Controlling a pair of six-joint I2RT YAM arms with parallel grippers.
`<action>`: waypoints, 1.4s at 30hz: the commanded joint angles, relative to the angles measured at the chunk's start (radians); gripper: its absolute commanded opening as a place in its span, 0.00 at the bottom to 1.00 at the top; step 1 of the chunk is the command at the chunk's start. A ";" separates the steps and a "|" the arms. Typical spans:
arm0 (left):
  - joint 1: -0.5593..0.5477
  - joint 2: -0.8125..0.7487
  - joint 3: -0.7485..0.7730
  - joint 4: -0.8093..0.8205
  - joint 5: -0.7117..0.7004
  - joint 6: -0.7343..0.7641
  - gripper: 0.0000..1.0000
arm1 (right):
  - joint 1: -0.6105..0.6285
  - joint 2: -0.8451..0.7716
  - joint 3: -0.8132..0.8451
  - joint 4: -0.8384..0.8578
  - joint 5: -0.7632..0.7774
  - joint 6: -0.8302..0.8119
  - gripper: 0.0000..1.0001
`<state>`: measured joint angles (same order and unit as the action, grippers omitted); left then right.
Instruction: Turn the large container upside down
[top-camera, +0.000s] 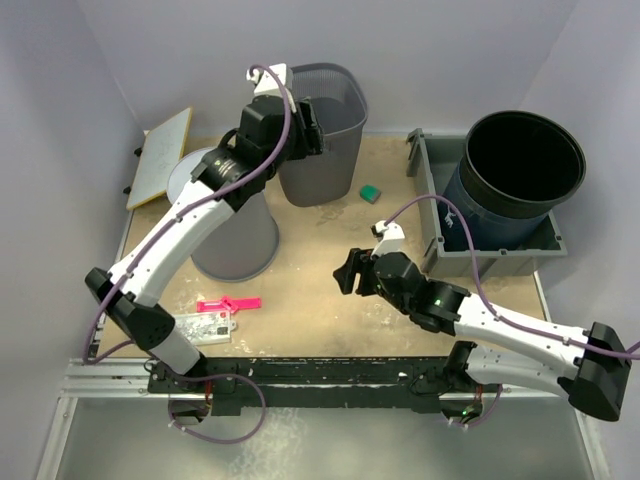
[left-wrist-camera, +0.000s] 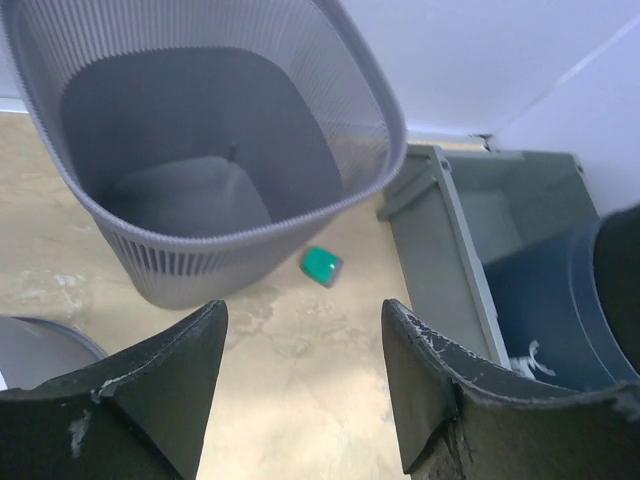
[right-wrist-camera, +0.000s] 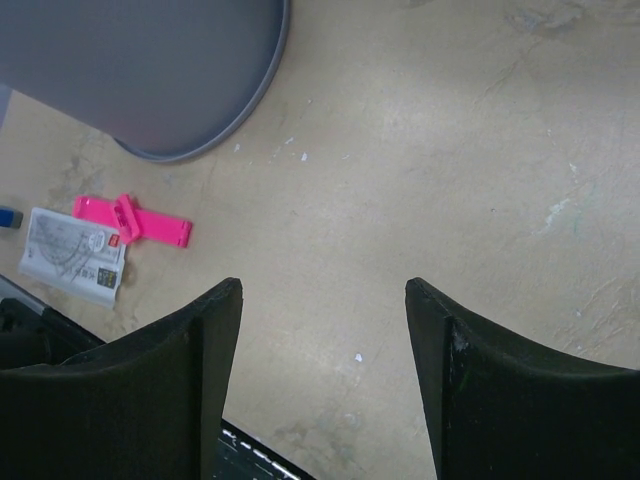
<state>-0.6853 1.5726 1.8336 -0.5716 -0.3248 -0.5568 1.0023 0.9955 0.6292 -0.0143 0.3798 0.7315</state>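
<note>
The mesh basket (top-camera: 335, 160), judged to be the large container, is standing upright at the far edge of the counter (top-camera: 310, 300), so the turn is not yet made. The left gripper (top-camera: 316, 126) is hovering just short of its rim, jaws wide and empty; grasping, lifting and inverting are all remaining. The right gripper (top-camera: 346, 272) is hanging mid-counter, jaws wide and empty, while a grey bin (top-camera: 235, 235) near the left edge is sitting inverted.
</note>
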 joint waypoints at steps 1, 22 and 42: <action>0.008 0.062 0.085 -0.025 -0.167 -0.001 0.60 | 0.002 -0.048 -0.006 -0.038 0.052 0.017 0.69; 0.141 0.036 -0.175 0.050 -0.199 -0.014 0.59 | 0.002 -0.043 -0.021 -0.042 0.040 0.014 0.70; 0.213 0.102 0.072 -0.014 -0.213 -0.016 0.58 | 0.002 -0.044 -0.014 -0.045 0.061 0.031 0.69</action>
<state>-0.5323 1.6405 1.8076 -0.5667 -0.5259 -0.5583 1.0023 0.9581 0.6113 -0.0727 0.4099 0.7502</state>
